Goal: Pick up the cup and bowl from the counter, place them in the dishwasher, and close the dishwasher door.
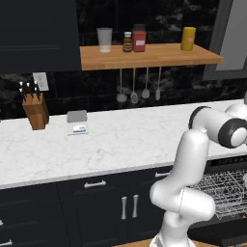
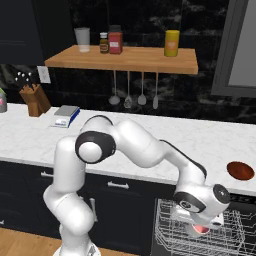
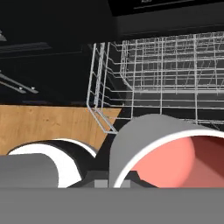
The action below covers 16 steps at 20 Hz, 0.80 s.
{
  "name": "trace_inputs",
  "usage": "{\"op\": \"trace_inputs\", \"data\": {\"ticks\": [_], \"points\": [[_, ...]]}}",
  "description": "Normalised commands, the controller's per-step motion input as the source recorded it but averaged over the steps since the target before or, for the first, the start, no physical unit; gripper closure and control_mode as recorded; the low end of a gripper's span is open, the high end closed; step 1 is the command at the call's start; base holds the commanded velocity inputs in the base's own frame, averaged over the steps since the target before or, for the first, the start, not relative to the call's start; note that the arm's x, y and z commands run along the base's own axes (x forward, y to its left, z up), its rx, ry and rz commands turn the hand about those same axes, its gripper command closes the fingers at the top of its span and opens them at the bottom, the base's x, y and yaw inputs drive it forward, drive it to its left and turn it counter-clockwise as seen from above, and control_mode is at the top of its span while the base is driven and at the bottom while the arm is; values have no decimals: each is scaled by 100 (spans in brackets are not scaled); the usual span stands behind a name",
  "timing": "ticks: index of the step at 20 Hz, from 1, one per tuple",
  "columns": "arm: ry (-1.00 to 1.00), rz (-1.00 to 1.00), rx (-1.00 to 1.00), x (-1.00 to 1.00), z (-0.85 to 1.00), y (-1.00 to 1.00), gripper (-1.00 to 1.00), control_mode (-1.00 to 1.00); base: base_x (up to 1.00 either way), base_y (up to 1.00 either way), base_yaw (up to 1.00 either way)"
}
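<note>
The arm reaches down off the front edge of the worktop [image 2: 150,145] into the open dishwasher [image 2: 240,200], and the fingers [image 2: 200,225] sit low over the wire rack [image 2: 170,225]. They are pinched all the way in on the cup [image 3: 162,153], whose white wall and pink-red inside crowd the hand view; in the right base view a bit of that red shows just under the hand. The cup hangs above the rack wires, and whether it touches them cannot be told from here.

The grip looks to be on the cup's rim, so the main risk is a tilt or slip: a thin wall held by 2 narrow tips can pivot if the cup bumps a wire on the way down. Releasing while it hangs crooked would probably let it roll or wedge between the tines, possibly leaning where the door needs to pass.

The bowl [image 2: 241,170] waits on the worktop close to its front edge, right above the dishwasher. As the arm lifts out, the elbow or forearm could sweep it and push it over the edge onto the rack or floor. The wrist is above the wires, but a low sideways exit might still snag the rack and drag it.
</note>
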Motion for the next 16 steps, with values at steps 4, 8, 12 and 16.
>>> {"op": "trace_inputs", "data": {"ticks": [4, 8, 12, 16], "points": [[-16, 0, 16, 1, -68, -9, 100, -100, 0, 0, 0], [-26, 4, 29, 0, -46, -34, 100, -100, 0, 0, 0], [-37, 4, 23, 6, -7, -19, 100, -100, 0, 0, 0], [-27, 0, 4, 31, -40, -3, 100, -100, 0, 0, 0]]}}
